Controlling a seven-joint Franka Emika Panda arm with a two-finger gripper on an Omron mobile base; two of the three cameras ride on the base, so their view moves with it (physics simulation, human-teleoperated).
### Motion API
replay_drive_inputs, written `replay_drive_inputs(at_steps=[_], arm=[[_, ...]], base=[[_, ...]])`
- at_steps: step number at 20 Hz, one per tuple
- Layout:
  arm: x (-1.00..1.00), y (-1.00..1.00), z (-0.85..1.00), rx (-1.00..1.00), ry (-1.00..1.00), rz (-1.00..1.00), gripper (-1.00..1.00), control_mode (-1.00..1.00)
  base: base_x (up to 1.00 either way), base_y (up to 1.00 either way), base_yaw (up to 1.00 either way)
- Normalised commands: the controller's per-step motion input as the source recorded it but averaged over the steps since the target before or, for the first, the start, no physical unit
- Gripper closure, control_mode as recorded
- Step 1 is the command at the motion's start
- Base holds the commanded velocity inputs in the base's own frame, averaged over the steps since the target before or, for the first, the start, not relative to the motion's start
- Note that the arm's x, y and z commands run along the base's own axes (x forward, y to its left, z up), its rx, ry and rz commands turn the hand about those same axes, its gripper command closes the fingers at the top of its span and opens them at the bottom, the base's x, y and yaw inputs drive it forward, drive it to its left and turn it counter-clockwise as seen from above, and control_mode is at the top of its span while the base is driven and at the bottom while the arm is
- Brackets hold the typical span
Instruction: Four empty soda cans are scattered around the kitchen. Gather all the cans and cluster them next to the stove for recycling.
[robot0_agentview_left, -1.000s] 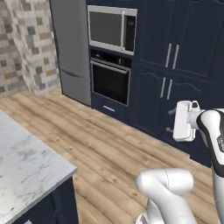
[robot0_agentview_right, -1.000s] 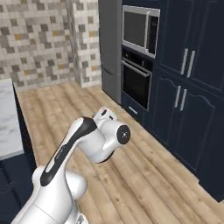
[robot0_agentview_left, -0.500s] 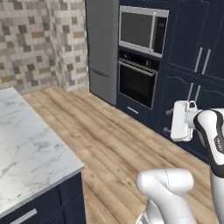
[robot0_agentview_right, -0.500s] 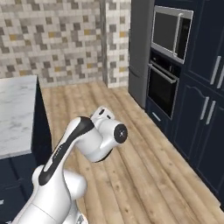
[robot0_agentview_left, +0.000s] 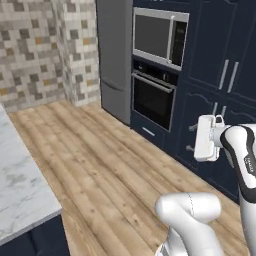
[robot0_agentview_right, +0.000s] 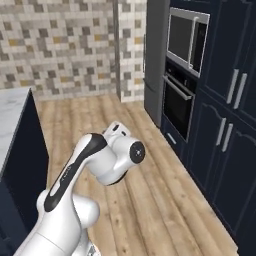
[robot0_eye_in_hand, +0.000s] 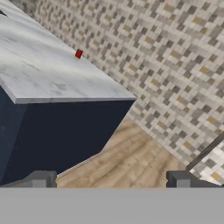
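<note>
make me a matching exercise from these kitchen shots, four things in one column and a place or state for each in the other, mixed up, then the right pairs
Things:
1. red soda can
2. microwave
3. wall oven
4. gripper

Place or state:
A. built into the navy cabinets, directly below the microwave
B. open, holding nothing
C. at the far edge of the white marble counter, against the tiled wall
D. highest appliance in the cabinet column, beside the grey refrigerator

Pairs: 1-C, 2-D, 3-A, 4-B
</note>
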Motion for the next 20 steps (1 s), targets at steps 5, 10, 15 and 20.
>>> replay_drive_inputs(at_steps=[5, 10, 15, 20], arm=[[0.00, 0.00, 0.00, 0.00, 0.00, 0.00, -1.00, 1.00], [0.00, 0.00, 0.00, 0.00, 0.00, 0.00, -1.00, 1.00], [0.00, 0.00, 0.00, 0.00, 0.00, 0.00, -1.00, 1.00], [0.00, 0.00, 0.00, 0.00, 0.00, 0.00, -1.00, 1.00]], base=[[0.76, 0.00, 0.08], [0.90, 0.07, 0.05], [0.93, 0.06, 0.05], [0.78, 0.12, 0.05]])
